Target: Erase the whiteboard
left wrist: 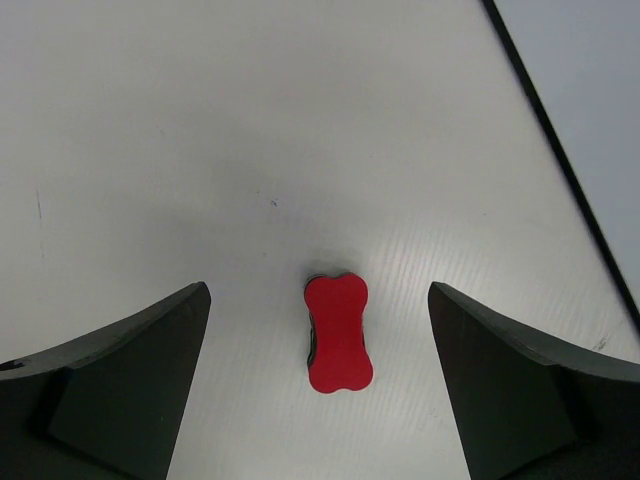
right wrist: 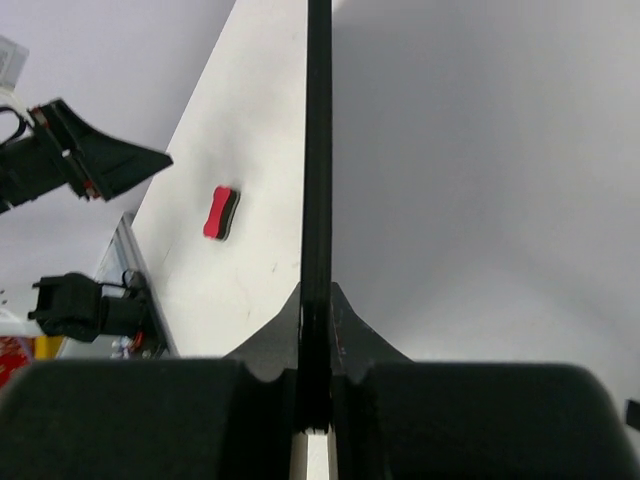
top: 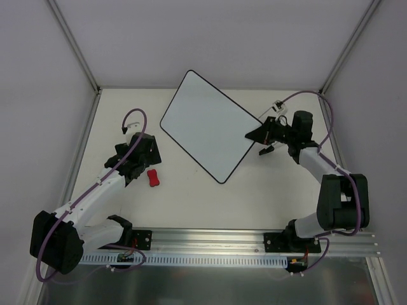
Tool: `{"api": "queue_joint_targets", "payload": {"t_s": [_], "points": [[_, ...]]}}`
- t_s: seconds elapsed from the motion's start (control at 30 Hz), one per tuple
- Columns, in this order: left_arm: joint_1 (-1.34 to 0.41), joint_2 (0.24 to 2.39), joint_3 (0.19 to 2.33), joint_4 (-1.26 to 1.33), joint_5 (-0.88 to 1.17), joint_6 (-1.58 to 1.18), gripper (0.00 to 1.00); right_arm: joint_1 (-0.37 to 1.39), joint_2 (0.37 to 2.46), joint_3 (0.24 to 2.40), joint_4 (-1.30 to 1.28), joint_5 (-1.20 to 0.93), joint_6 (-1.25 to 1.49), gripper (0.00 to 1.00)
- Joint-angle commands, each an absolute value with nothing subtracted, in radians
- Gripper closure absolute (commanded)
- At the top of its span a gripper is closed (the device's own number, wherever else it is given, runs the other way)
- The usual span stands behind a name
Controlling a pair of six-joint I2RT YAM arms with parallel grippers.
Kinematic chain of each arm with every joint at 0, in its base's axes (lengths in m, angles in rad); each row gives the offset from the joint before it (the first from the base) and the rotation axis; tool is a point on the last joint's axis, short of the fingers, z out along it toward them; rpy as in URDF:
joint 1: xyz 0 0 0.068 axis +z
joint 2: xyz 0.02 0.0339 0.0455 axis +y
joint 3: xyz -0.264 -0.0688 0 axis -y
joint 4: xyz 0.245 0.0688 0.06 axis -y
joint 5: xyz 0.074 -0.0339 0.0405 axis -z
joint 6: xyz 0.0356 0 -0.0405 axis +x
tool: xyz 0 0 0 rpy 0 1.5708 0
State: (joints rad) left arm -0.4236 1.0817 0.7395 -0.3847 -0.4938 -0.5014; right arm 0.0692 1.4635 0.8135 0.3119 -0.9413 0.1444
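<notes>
The whiteboard (top: 206,124) is a blank white board with a thin black rim, held askew in the air over the table's middle back. No writing shows on it. My right gripper (top: 259,136) is shut on its right edge. In the right wrist view the black rim (right wrist: 318,150) runs edge-on between the closed jaws of the right gripper (right wrist: 318,400). A small red bone-shaped eraser (top: 152,178) lies on the table left of the board. My left gripper (top: 145,166) is open above it. In the left wrist view the eraser (left wrist: 338,335) lies between the spread fingers of the left gripper (left wrist: 318,295), untouched.
Grey enclosure walls stand on three sides, with metal posts at the back corners. A metal rail (top: 210,244) with the arm bases runs along the near edge. The left arm (right wrist: 90,160) and the eraser (right wrist: 220,213) also show in the right wrist view.
</notes>
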Motion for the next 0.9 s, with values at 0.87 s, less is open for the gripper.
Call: {"api": "queue_joint_targets", "payload": {"t_s": [0.87], "points": [[-0.417,1.068,0.75,-0.394,-0.54,-0.465,0.09,-0.316,1.519,1.083,0.985,-0.885,0.54,1.0]]}}
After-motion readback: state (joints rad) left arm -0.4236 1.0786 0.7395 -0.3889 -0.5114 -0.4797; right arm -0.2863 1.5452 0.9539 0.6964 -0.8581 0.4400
